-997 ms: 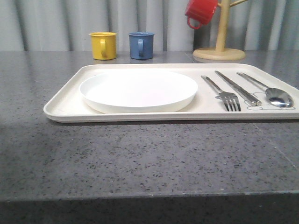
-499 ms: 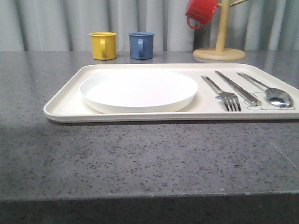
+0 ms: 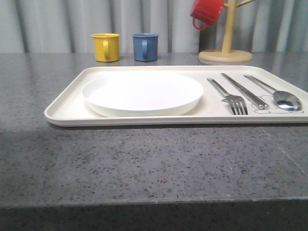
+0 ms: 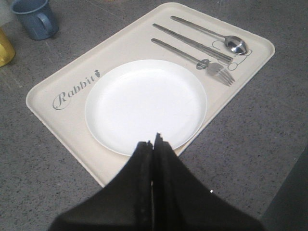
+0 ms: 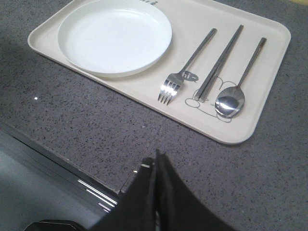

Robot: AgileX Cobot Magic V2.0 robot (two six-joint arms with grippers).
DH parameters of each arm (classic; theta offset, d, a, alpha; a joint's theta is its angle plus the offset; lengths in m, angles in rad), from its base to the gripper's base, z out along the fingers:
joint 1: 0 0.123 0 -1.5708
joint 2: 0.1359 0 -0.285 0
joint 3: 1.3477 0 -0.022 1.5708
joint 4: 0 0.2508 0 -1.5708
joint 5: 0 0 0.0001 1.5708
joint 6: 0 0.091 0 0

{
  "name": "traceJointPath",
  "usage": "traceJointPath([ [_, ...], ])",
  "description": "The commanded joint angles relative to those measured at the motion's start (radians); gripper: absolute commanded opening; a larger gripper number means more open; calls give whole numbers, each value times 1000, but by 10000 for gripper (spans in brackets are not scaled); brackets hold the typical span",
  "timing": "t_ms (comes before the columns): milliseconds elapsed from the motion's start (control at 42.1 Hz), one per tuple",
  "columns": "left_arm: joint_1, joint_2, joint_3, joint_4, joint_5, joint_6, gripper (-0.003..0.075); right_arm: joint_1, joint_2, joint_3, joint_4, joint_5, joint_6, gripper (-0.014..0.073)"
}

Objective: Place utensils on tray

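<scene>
Fork [image 3: 234, 99], chopsticks [image 3: 245, 91], spoon [image 3: 287, 100] lie side by side on tray [image 3: 67, 108], right of plate [image 3: 142, 92] | left claw [image 4: 154, 143] clenched, empty, above plate's near edge | right claw [image 5: 156, 159] clenched, empty, over desk [image 3: 144, 163] | placement judged complete; step: keep both claws high and off the tray rim.

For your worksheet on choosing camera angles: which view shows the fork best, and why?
The right wrist view: the fork lies whole, seen from above, tines and handle distinct. The left wrist view shows the same fork whole but farther off and smaller. The front view sees the fork at a low, foreshortened angle.
</scene>
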Motion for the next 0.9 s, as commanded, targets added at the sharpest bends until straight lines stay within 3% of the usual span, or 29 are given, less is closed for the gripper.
traceJointPath([
  [0,53,-55,26,73,-106,-7,-20,3,5,-24,1,-62,-7,-67],
  [285,361,-310,437,40,-468,-7,-20,3,5,-24,1,-61,-7,-67],
  [522,551,-614,775,2,-746,-7,-20,3,5,-24,1,-61,-7,-67],
  [688,661,-772,909,-25,-787,-7,-20,3,5,-24,1,-61,-7,-67],
  [878,706,-867,913,-25,-754,-7,-20,3,5,-24,1,-61,-7,-67],
])
